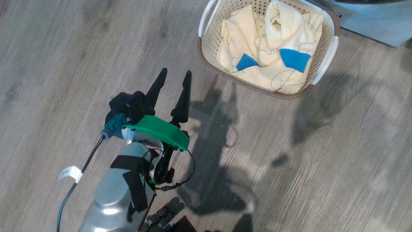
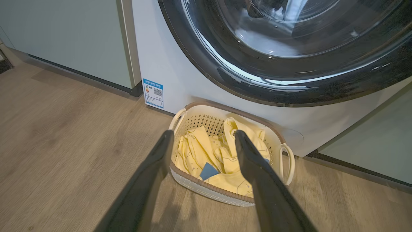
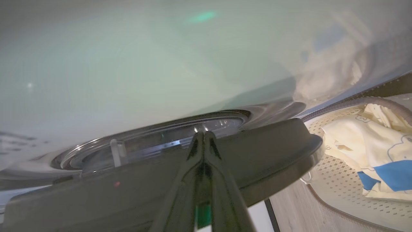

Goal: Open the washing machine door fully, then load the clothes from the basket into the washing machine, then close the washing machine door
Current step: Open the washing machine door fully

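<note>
- Head view: my left fingers (image 1: 185, 87) stand spread wide with nothing between them, two long dark tapering prongs above a grey wood-grain floor (image 1: 64, 48).
- A smooth green plastic guard (image 1: 161, 130) sits just behind their roots.
- Ahead of the tips and off to their right stands the basket (image 1: 209, 42). It is cream plastic with perforated walls, a brown rim and white loop handles.
- Inside it lie the clothes (image 1: 283, 32), soft crumpled cream-yellow cloth with two bright blue patches and faint printed outlines.
- Left wrist view: the basket sits just beyond my two tips, framed between them, with its far side close against the washing machine (image 2: 167, 58), a smooth white front.
- Above the tips hangs the round washing machine door (image 2: 289, 90), with a wide glossy black rim around bulging clear glass.
- Left of the left tip, a blue label sticker (image 2: 153, 92) is on the white front, and a pale green cabinet (image 2: 64, 32) lies further left.
- Right wrist view: my right fingers (image 3: 203, 145) are pressed together and hold nothing, their tips at the door's black rim by the glass. I cannot tell if they touch it.
- To their right is the basket with the clothes in it.
</note>
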Robot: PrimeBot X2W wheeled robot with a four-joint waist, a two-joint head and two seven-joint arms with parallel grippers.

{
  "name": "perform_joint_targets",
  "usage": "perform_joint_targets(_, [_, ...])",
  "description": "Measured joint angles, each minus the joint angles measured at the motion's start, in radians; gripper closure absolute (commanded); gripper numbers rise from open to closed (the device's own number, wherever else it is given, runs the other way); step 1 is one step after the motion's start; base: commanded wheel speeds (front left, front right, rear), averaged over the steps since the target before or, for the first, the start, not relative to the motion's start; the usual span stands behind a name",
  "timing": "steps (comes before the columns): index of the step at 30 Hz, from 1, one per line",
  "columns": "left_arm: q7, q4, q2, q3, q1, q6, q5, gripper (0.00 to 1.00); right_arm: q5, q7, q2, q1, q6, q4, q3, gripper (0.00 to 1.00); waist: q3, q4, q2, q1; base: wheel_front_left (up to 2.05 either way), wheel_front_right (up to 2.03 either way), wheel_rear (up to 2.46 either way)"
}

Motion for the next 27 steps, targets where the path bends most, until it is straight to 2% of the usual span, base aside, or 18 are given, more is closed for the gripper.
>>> perform_joint_targets(8, [0.0,0.001,0.0,0.002,0.0,0.0,0.0,0.0,-0.001,0.081,0.002,0.036,0.0,-0.04,0.008,1.0,-0.014,-0.006,0.0,0.0,0.0,0.0,0.0])
perform_joint_targets(17, [0.0,0.015,0.0,0.016,0.0,-0.002,0.002,0.0,-0.029,0.123,0.007,0.057,0.0,-0.055,0.038,1.0,-0.036,-0.014,0.0,0.0,0.0,0.0,0.0])
perform_joint_targets(27, [-0.003,0.032,0.0,0.024,0.004,-0.01,0.011,0.0,-0.037,0.174,0.044,0.146,0.0,-0.079,0.061,1.0,-0.089,-0.023,0.0,-0.0001,0.0,0.0,0.0])
